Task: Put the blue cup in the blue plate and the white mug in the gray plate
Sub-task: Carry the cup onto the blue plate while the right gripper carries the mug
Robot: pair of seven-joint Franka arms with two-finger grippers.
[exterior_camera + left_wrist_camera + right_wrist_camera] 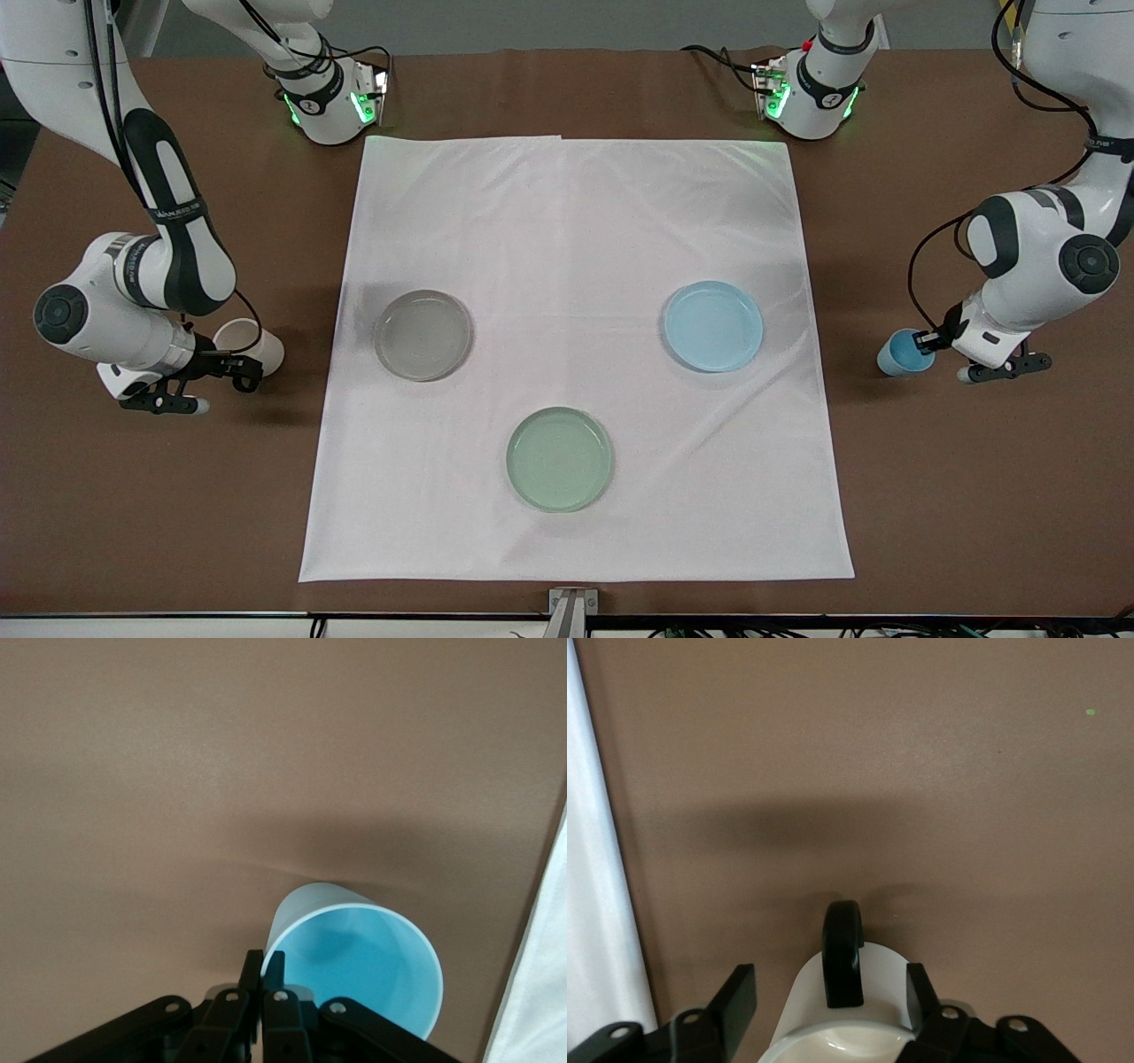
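The blue cup (902,354) stands upright on the brown table at the left arm's end, off the cloth. My left gripper (930,341) is shut on its rim, one finger inside and one outside, as the left wrist view shows (cup (363,961), gripper (264,964)). The white mug (257,347) stands upright at the right arm's end, black handle (842,952) out to its side. My right gripper (237,365) is open with the mug (868,992) between its fingers (735,1001). The blue plate (713,325) and gray plate (423,334) sit empty on the cloth.
A white cloth (576,221) covers the table's middle. A pale green plate (560,458) sits on it nearer the front camera than the other two plates. Brown table (974,496) surrounds the cloth. The arm bases stand along the table's robot edge.
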